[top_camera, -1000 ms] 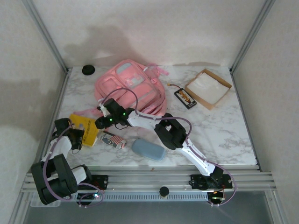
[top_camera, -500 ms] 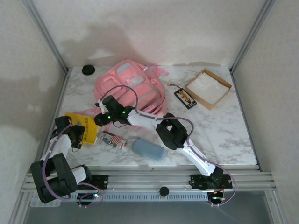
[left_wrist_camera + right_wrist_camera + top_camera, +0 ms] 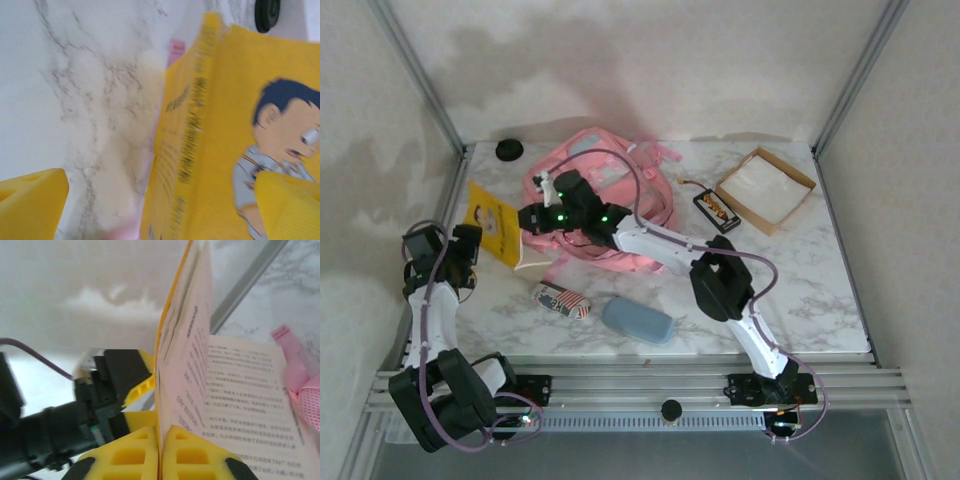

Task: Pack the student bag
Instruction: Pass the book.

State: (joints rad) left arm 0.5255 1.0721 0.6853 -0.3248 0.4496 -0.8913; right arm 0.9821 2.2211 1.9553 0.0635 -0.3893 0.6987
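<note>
Pinching tight, the right gripper had its jaws pressed together on the lower edge of the yellow book. Cover and a sheaf of printed pages were caught between the pads, and the book stood on edge, fanned a little open. Over to the left gripper: jaws spread wide, one finger out over bare marble, the other in front of the cartoon boy on the cover, gripping nothing. From above, the book was held up over the left of the table, just beside the student bag. The bag lay flat at the back, middle-left, with the right arm stretched across it. It looked soft and floppy, light for its bulk, likely to sag and fold wherever it was pulled. My call was that a strap, the top loop or the fabric by a zip would give the firmest hold, and the mouth would need propping open. Whether any pocket was unzipped, I couldn't tell.
</note>
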